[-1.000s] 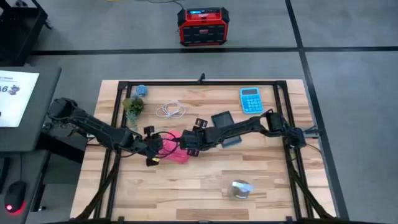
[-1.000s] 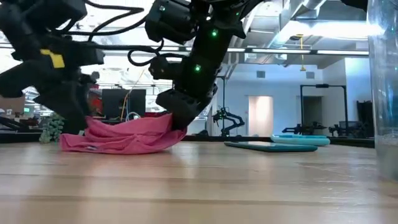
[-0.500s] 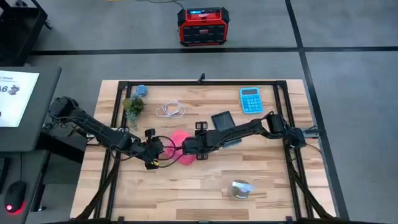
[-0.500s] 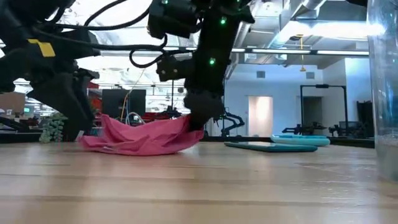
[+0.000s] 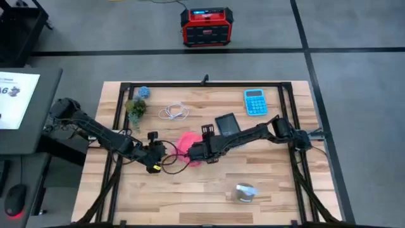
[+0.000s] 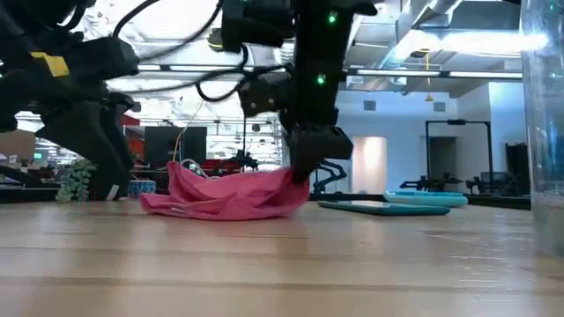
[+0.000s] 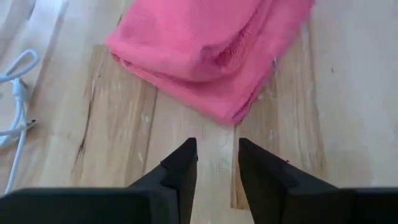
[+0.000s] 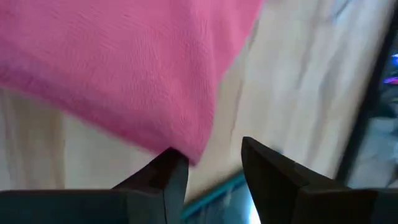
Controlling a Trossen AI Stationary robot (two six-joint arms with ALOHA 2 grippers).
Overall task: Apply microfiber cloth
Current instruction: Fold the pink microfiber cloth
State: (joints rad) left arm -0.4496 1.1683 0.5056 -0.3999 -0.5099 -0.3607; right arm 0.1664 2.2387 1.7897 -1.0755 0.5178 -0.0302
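The pink microfiber cloth (image 5: 186,144) lies bunched on the wooden table near its middle (image 6: 225,194). My right gripper (image 5: 196,152) stands over the cloth's right end (image 6: 304,172), fingers pointing down and open (image 8: 208,152). My left gripper (image 5: 166,153) is low over the table just left of the cloth (image 6: 101,176). It is open with bare wood between its fingers (image 7: 217,155), a short way from the cloth's near edge (image 7: 236,112). My right gripper comes at the cloth from above, at its right end. A corner of the cloth (image 8: 189,152) lies against one fingertip (image 8: 173,167). The gap between the fingers shows table and part of a phone. The cloth rests slack on the wood (image 6: 291,198).
A dark phone (image 5: 226,123) lies right of the cloth, with a blue calculator (image 5: 255,101) beyond it. A white cable (image 5: 173,113) and a small plant (image 5: 135,107) sit at the far left. A clear container (image 5: 243,192) stands near the front edge. Black frame rails (image 5: 291,114) border the table.
My right gripper has moved toward the table's right edge. The cloth has slid along the table with it, staying bunched. The cloth's left end has drawn away from my left gripper.
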